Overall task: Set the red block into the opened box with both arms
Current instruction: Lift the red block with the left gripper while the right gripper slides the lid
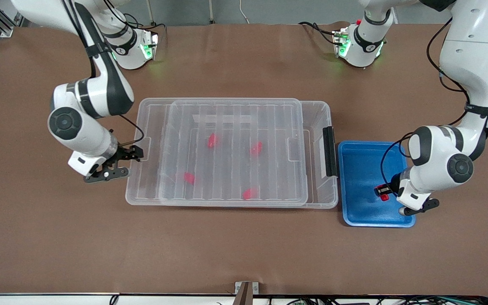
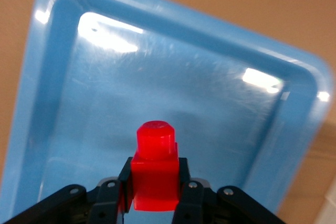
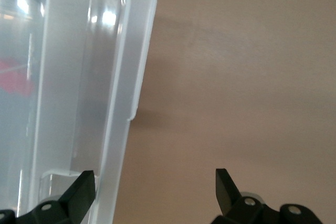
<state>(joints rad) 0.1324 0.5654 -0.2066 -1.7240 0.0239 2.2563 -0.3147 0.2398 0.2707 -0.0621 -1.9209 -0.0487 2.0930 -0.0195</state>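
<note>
The left gripper (image 2: 153, 192), raised above the shallow blue plastic tray (image 1: 356, 212) at the left arm's end of the table, is clamped on a small bright red plastic block (image 2: 155, 174). The right gripper (image 1: 121, 163) hangs wide open, empty, beside the large clear plastic box (image 1: 320, 199), where 4 red blocks (image 1: 212, 140) lie under its ribbed clear lid (image 1: 231, 111).

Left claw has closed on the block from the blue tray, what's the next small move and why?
Probably lift straight up. The left claw is shut on the red block already above the blue tray, and the clear box's rim must be cleared. The right claw, open at the lid's edge, should then slide the lid wider.
</note>
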